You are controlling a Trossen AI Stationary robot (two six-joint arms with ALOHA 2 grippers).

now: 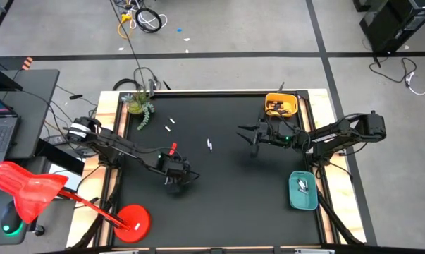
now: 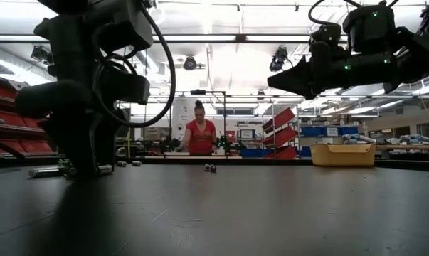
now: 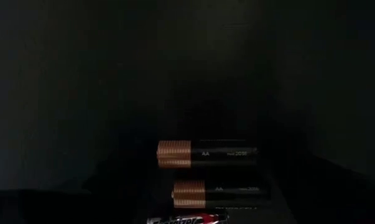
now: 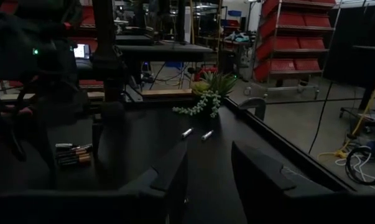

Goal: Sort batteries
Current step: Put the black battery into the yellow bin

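Two black batteries with copper ends (image 3: 206,154) (image 3: 218,193) and a silvery labelled battery (image 3: 187,219) lie side by side on the black table, right below my left gripper (image 1: 177,175). That gripper points down over this pile (image 4: 74,154), open, with one finger (image 4: 97,138) standing beside it. Loose silvery batteries lie at the far left (image 1: 172,121) (image 1: 168,131) and mid-table (image 1: 209,144). My right gripper (image 4: 209,180) hovers level at the far right, open, with nothing between its fingers. It points toward the table's left edge.
A yellow tray (image 1: 281,104) stands at the far right and a teal tray (image 1: 303,192) at the near right, each with some batteries inside. A small potted plant (image 1: 138,104) sits at the far left corner. A person (image 2: 200,135) is in the room beyond the table.
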